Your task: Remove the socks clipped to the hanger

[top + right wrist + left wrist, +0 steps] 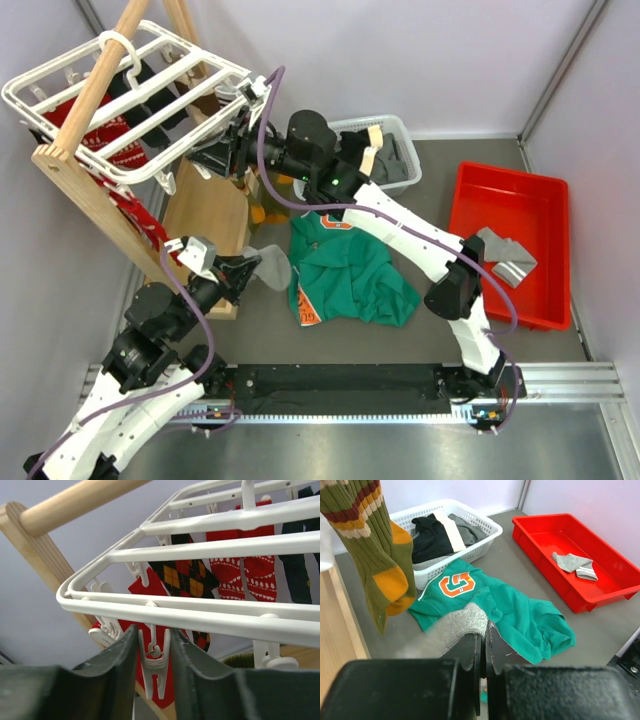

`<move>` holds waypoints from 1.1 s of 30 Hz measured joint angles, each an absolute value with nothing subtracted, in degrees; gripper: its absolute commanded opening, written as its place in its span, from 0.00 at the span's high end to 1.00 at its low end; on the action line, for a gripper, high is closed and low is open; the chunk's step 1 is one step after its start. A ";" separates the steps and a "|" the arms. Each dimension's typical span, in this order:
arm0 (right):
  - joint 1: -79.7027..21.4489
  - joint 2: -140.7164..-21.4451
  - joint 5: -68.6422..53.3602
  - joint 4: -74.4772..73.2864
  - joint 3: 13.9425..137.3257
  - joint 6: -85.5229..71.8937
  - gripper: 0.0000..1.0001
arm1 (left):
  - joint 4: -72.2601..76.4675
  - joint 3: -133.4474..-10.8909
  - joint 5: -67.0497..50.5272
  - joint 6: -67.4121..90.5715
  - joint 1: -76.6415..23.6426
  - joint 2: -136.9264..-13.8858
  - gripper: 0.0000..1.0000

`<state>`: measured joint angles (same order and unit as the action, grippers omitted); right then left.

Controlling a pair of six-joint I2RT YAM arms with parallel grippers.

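While a grey sock (462, 622) is pinched in the left gripper (484, 645), a clip (154, 665) on the hanger (200, 545) is straddled by the right gripper's (154, 652) parted jaws, apparently for release.

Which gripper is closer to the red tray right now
Neither is close; the left. The left gripper, shut on a grey sock, is mid-table, while the right gripper reaches up to the hanger, farther from the red tray.
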<state>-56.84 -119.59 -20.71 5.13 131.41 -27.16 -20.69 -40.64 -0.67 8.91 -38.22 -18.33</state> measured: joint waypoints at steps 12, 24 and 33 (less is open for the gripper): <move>-56.86 -109.54 -26.98 4.49 114.26 -22.55 0.26 | -25.23 -41.67 -1.91 10.59 -38.22 -17.41 1.00; -56.86 -84.84 -41.78 5.61 83.53 -1.67 0.18 | -28.73 -48.05 -3.73 9.61 -38.22 -17.93 1.00; -56.84 -80.73 -43.27 -0.12 72.36 12.12 0.18 | -28.53 -53.21 -12.91 10.87 -38.22 -20.43 1.00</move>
<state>-56.84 -80.73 -43.27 -0.12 72.36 12.12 -28.53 -53.21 -12.91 10.87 -38.22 -20.43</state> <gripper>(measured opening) 0.829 0.027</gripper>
